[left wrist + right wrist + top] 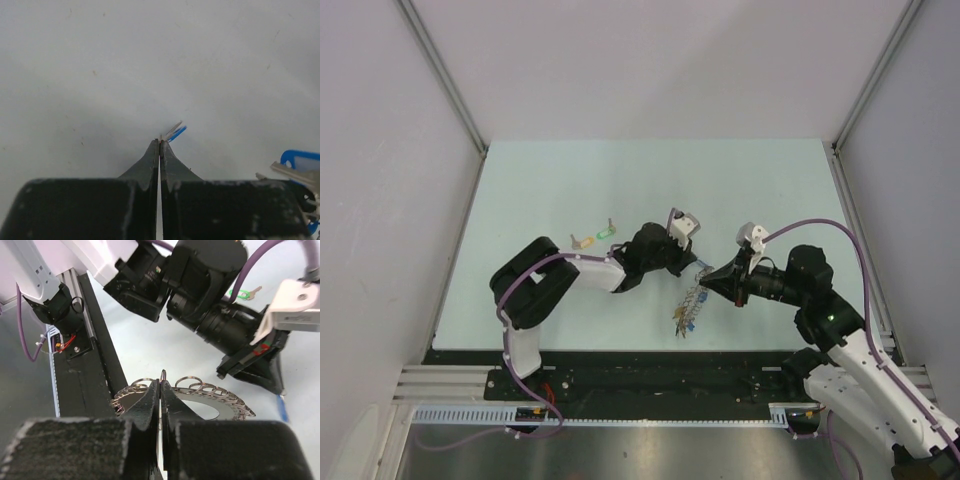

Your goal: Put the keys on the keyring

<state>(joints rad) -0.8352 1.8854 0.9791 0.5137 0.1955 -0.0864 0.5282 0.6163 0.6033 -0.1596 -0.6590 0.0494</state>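
My left gripper is shut on the blue-tagged key, whose tip and tag stick out past the fingertips. Well above it, my right gripper is shut on a small split ring at the rim of the keyring, a grey metal ring fringed with many small rings. In the top view both grippers seem to meet mid-table, the left gripper just beyond the right gripper, and the keyring trails toward the near edge. The orange-tagged key and green-tagged key lie on the table to the left.
The pale table is walled by white panels on the left, the right and the far side. A black rail runs along the near edge by the arm bases. A blue-tagged key on the keyring shows at the right of the left wrist view.
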